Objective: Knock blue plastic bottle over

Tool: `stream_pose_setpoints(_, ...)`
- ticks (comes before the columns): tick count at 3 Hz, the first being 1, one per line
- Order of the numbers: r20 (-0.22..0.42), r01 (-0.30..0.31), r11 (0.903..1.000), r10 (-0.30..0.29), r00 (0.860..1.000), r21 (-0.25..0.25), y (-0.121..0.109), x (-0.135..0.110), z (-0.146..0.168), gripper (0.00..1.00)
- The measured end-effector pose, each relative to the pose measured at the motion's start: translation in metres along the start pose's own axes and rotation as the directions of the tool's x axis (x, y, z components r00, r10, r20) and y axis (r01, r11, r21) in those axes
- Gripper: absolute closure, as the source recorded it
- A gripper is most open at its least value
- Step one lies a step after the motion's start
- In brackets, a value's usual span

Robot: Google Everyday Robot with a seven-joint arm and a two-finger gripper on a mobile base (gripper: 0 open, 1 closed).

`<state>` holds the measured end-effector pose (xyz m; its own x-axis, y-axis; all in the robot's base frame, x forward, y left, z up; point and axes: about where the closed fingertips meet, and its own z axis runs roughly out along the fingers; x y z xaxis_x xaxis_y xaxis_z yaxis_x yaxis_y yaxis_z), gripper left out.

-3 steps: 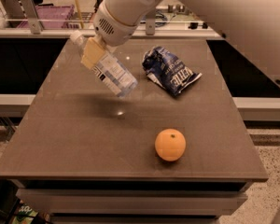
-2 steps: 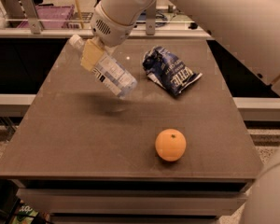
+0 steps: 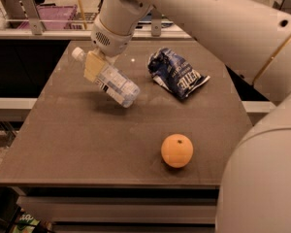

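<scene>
Gripper (image 3: 93,68) is at the rear-left of the dark grey bench (image 3: 63,144), closed on the upper part of the clear plastic water bottle with white cap and pale blue-white label (image 3: 114,84), just below the cap. The gripper is clamped on it, not only pressing.

Bottle is steeply tilted, cap up-left, base down-right toward bench centre, shadow under it. Unclear whether the base touches the bench.

Step in hand, I'd say: lay the held bottle down on the bench. Best done in 1 slow move along the lean, then let go so it lies flat.

Risk: a round bottle may roll toward the crumpled dark blue foil snack bag (image 3: 177,74) near its right. Round orange fruit (image 3: 177,150) is well apart, at the front.
</scene>
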<state>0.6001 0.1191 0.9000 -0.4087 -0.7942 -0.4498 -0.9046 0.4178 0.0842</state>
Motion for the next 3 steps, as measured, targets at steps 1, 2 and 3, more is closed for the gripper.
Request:
stream_pose_setpoints(1,0.009,-0.009,1.0000,0.009,1.000,-0.005,-0.004,0.005,0.022,1.00)
stream_pose_setpoints(2,0.046,-0.007,0.9998,0.008,0.999,-0.019,-0.006,0.002,0.044,1.00)
stream_pose_setpoints(3,0.102,-0.004,0.9992,0.008,0.995,-0.039,-0.005,-0.004,0.064,1.00)
